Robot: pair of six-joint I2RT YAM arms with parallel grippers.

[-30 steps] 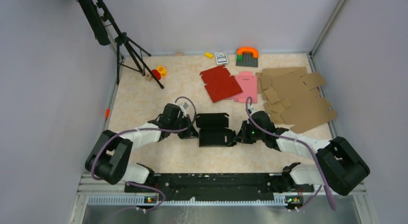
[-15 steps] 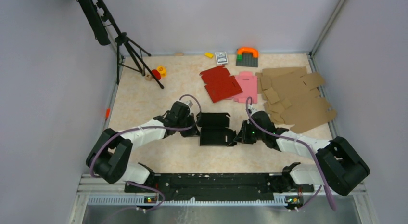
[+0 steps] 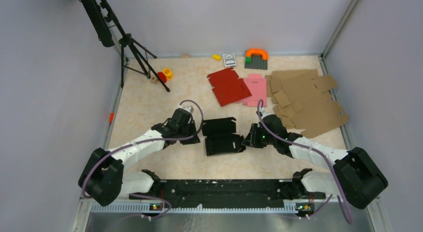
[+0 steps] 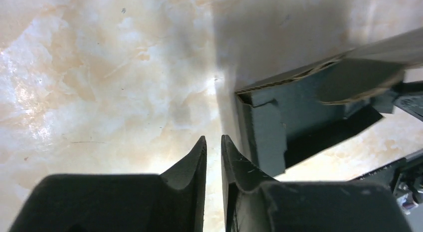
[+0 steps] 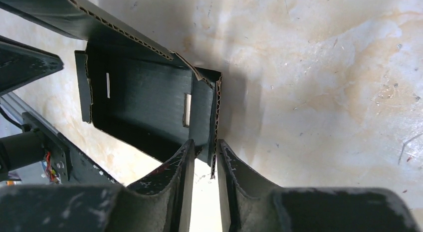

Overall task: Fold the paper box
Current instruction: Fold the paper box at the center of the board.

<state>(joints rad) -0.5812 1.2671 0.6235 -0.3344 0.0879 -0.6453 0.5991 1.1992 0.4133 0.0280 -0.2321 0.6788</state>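
The black paper box lies half-folded mid-table, its walls partly raised and a flap lying behind it. My left gripper sits just off its left end. In the left wrist view the fingers stand a narrow slit apart with nothing between them, and the paper box's corner is just to their right. My right gripper is at the box's right end. In the right wrist view its jaws straddle the right wall of the paper box. The wall's edge rests against one finger, with a gap to the other.
A red blank and a pink blank lie behind the box, with a pile of brown cardboard blanks at the right. A tripod stands at back left beside small toys. An orange arch sits by the back wall.
Both grippers have parted their jaws slightly. The left gripper has let go of the box's left end and drawn back to the left. The box has shifted a little.
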